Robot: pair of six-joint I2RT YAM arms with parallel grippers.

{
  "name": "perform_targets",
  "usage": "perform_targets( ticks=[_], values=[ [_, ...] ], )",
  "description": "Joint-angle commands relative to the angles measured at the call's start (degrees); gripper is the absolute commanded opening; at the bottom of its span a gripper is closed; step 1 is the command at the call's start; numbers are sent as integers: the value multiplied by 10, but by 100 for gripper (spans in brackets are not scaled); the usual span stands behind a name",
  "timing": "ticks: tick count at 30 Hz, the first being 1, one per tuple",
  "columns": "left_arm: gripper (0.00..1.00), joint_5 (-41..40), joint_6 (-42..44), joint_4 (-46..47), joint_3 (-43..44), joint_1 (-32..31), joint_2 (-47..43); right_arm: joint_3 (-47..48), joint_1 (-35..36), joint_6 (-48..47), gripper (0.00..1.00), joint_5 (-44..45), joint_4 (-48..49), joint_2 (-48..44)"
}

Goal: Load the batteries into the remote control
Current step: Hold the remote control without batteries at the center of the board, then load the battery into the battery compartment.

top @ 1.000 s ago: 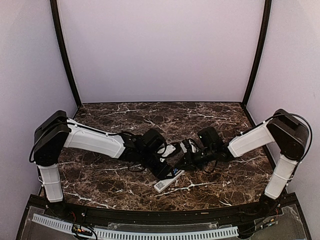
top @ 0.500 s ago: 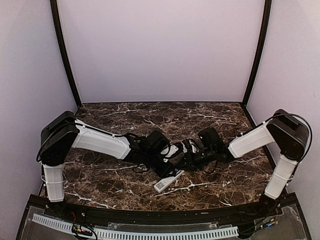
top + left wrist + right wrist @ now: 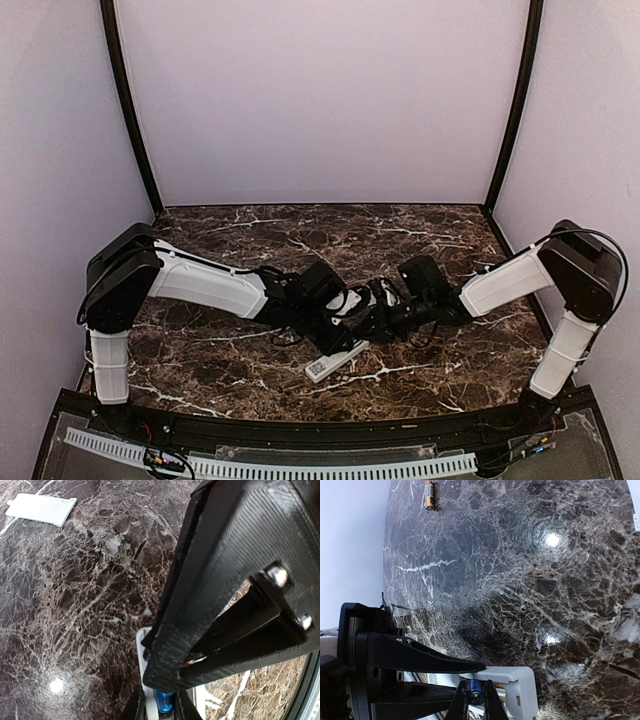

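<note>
White and slim, the remote control lies slantwise on the dark marble table near its front edge, its far end under both grippers. There the right gripper is pinched tight on a small blue battery, seen end-on just beside the remote's white end, while a gold-and-black second battery lies well apart on the stone. The left gripper has its fingers narrowly apart around a blue cylinder and a white edge; whether they press it I cannot tell.

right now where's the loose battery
Right wrist view, top left: the loose battery lies on the marble table beside the wall, well away from the remote control.
</note>
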Motion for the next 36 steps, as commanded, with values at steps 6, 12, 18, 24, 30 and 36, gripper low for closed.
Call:
perform_targets(
  ticks=[6,12,18,24,30,36],
  values=[
    [0,-23,34,-50,-10,-8,14,-20,12,-3,0,5,-52,10],
    [0,-37,47,-53,-15,-18,15,-5,4,-23,6,5,-87,-7],
    [0,-43,52,-58,-22,-20,14,21,-13,-58,16,7,-130,-21],
    [0,-38,53,-57,-25,-21,15,34,-22,-74,21,-1,-145,-26],
    [0,-37,55,-58,-27,-21,15,59,-32,-104,25,12,-190,-37],
    [0,-34,54,-56,-27,-20,16,60,-32,-105,15,-15,-170,-36]
  ],
)
